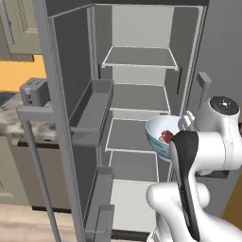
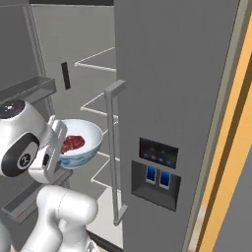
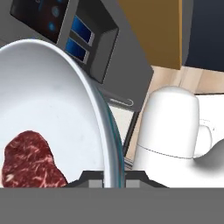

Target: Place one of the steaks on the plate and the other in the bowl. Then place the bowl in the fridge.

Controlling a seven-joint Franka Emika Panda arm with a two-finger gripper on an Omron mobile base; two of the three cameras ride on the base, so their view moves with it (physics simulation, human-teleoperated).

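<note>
My gripper [image 3: 111,179] is shut on the rim of the white bowl [image 3: 52,105] with its pale blue outside [image 2: 84,150]. One red marbled steak [image 3: 29,162] lies inside it. The bowl [image 1: 159,134] hangs tilted in the air in front of the open fridge [image 1: 138,97], about level with its middle shelves and just outside them, with the steak [image 1: 166,137] showing over its rim. In the right base view the hand [image 2: 53,142] grips the bowl's near edge, and the steak [image 2: 73,143] rests against the lower side. The plate is out of view.
The fridge's left door [image 1: 71,94] stands open with bins [image 1: 92,112] and a long handle [image 1: 37,160]. The right door [image 2: 167,88] is closed, with a dispenser [image 2: 156,172] and a handle [image 2: 114,152] close to the bowl. A toaster [image 1: 34,90] stands on the counter at left.
</note>
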